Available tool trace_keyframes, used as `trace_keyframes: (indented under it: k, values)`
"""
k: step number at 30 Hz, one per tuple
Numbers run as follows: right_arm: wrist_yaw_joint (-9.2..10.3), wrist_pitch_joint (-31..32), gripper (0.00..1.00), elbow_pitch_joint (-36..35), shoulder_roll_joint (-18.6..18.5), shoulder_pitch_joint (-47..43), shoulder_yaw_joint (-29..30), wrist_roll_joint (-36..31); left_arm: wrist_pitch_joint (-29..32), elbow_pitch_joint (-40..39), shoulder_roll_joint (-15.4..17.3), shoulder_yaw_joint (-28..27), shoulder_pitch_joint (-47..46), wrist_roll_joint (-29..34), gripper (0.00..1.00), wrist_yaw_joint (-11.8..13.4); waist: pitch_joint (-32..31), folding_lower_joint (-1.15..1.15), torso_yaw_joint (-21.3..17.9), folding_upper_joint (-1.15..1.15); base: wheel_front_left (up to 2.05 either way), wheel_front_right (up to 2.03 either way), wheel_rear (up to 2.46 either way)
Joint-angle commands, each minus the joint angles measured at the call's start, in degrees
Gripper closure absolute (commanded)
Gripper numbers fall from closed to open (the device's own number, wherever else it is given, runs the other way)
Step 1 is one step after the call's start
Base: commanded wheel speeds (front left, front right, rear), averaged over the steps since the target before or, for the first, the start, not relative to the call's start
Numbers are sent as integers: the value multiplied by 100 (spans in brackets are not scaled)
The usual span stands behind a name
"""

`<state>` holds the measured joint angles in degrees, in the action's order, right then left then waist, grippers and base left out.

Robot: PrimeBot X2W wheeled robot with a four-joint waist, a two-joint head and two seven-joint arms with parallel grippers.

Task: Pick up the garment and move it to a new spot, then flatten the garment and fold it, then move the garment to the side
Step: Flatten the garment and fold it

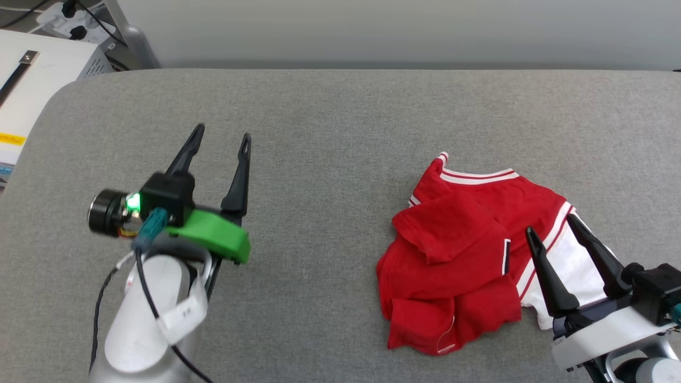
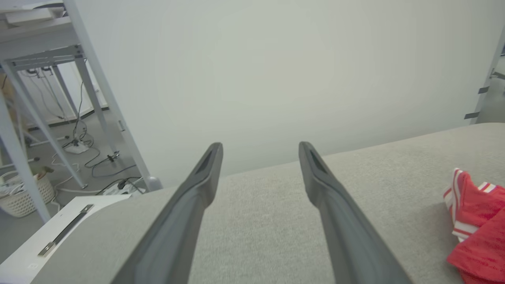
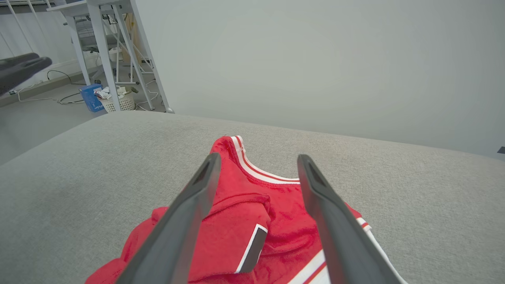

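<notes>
**A:** Where does the garment (image 1: 457, 250) lie?

**B:** It lies in a crumpled heap on the grey fabric-covered desk (image 1: 340, 106). The red body is bunched over itself, a white sleeve spreads out on its right side, and the striped trim runs along its far edge.

**A:** And the right jaws?

**B:** They stand released, with nothing between them. The two dark fingers (image 1: 548, 276) sit at the garment's right edge, over the white sleeve, with the tips pointing across the heap. In the right wrist view the red cloth (image 3: 276, 213) shows in the gap between them. The fingers do not touch the cloth.

**A:** The left jaws?

**B:** They are released too, and empty. Their fingers (image 1: 186, 154) are well to the left of the garment, above bare desk. In the left wrist view the garment (image 2: 477, 228) shows at the right edge, clear of the fingers.

**A:** Anything else near it?

**B:** A white box (image 1: 32, 80) with a dark handle stands far to the garment's left, past the desk's rounded corner.
</notes>
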<state>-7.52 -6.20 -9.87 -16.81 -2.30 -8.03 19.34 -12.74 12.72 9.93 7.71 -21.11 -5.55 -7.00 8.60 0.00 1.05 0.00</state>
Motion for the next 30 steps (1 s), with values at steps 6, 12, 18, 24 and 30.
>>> trace_keyframes:
  k: [6, 12, 18, 24, 30]
  values:
    - [3, -227, 0, 276, 161, 116, 61, -323, 1146, -39, 798, 1712, -1511, -1393, 0, -46, 280, 0, -222, 0, 0, 0, 0]
    - [3, -397, 0, 500, 204, 310, 9, -491, 2660, -243, 1255, 3293, -2614, -3058, 0, -47, 518, 0, -385, 0, 0, 0, 0]
    - [3, -483, 0, 660, 249, 530, -64, -573, 3857, -404, 1465, 4712, -3320, -4085, 0, -47, 773, 0, -548, 0, 0, 0, 0]
    - [3, -561, 0, 764, 292, 707, -91, -621, 4305, -451, 1509, 5974, -3663, -4446, 0, -48, 1057, 0, -670, 0, 0, 0, 0]
    - [3, -617, 0, 886, 289, 898, -167, -610, 4459, -110, 1476, 6533, -3627, -4107, 0, -48, 1365, 0, -753, 0, 0, 0, 0]
